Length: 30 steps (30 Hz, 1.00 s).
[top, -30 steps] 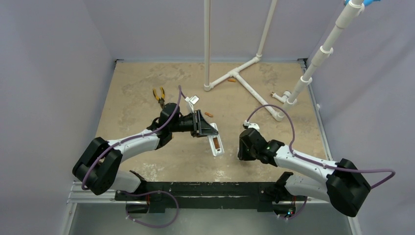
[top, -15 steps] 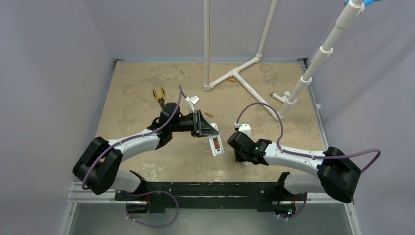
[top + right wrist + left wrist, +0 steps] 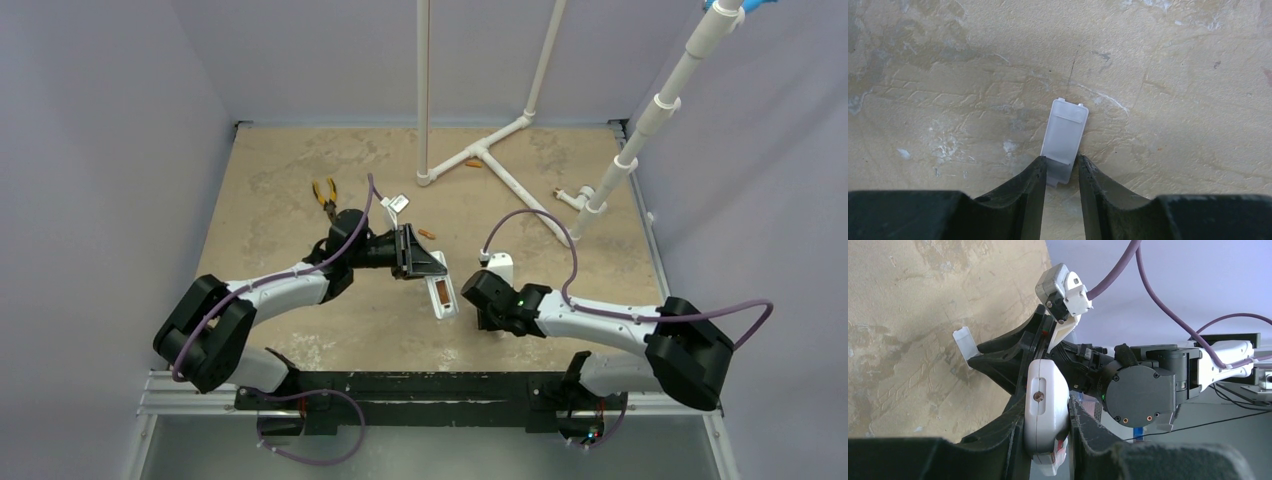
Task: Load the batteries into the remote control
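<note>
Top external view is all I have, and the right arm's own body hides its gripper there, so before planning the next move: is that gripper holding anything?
Observer: No. The right wrist view shows the right gripper with its fingers open around the near end of a small translucent cover plate.
Operator: And the other arm? From above I only see black fingers at the top of the handset.
Observer: In the left wrist view the left gripper is shut on the remote control, one finger pressed on each long side.
</note>
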Each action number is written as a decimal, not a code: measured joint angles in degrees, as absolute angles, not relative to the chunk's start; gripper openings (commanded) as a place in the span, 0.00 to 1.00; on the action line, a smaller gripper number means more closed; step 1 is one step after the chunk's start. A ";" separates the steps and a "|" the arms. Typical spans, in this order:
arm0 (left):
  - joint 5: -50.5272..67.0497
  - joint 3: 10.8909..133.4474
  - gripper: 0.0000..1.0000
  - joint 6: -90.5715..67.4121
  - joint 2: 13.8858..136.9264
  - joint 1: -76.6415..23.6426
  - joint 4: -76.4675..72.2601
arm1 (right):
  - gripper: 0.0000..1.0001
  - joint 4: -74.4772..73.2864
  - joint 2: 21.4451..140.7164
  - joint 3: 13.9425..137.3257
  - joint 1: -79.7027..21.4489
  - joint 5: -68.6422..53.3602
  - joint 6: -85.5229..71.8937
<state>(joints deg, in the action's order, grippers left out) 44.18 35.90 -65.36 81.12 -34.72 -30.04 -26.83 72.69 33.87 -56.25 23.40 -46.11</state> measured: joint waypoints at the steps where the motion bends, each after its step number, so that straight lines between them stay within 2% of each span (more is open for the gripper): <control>1: 44.36 35.90 0.00 -65.39 81.14 -34.61 -30.28 | 0.31 -26.83 72.34 33.67 -56.25 23.44 -46.33; 14: 44.80 35.90 0.00 -65.45 81.14 -34.09 -31.35 | 0.35 -24.08 73.89 33.06 -56.25 23.07 -47.31; 30: 44.86 35.88 0.00 -65.45 81.14 -33.67 -32.05 | 0.24 -17.50 76.14 33.39 -56.36 22.63 -46.74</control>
